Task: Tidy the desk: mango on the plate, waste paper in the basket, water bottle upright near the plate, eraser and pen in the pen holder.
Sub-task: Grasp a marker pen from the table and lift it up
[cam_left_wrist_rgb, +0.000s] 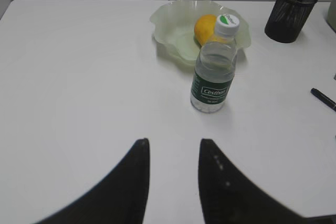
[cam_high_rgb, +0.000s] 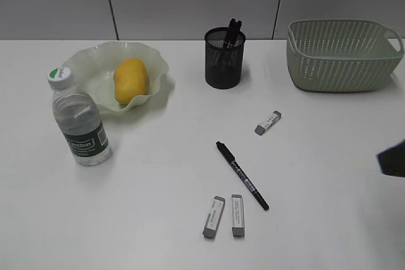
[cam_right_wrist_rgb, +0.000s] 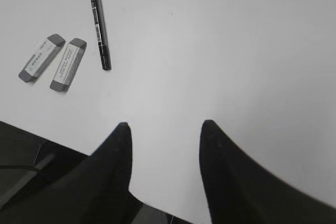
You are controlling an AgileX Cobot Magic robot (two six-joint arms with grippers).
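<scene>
The mango (cam_high_rgb: pixel 130 80) lies in the plate (cam_high_rgb: pixel 88 61) beside the upright water bottle (cam_high_rgb: pixel 78 121) in the exterior view, the left gripper (cam_left_wrist_rgb: pixel 173 156) hangs parted and empty before that bottle, and the right gripper (cam_right_wrist_rgb: pixel 164 137) gapes empty near the pen (cam_right_wrist_rgb: pixel 98 19) and two erasers (cam_right_wrist_rgb: pixel 67 64).

Rear wall (cam_high_rgb: pixel 190 1): pale grey panels, split by thin dark vertical seams, meeting far edge of white tabletop. Even, diffuse lighting; soft shadows only. In right wrist view, dark floor area (cam_right_wrist_rgb: pixel 31 166) visible below near table edge, lower left; details indistinct.
</scene>
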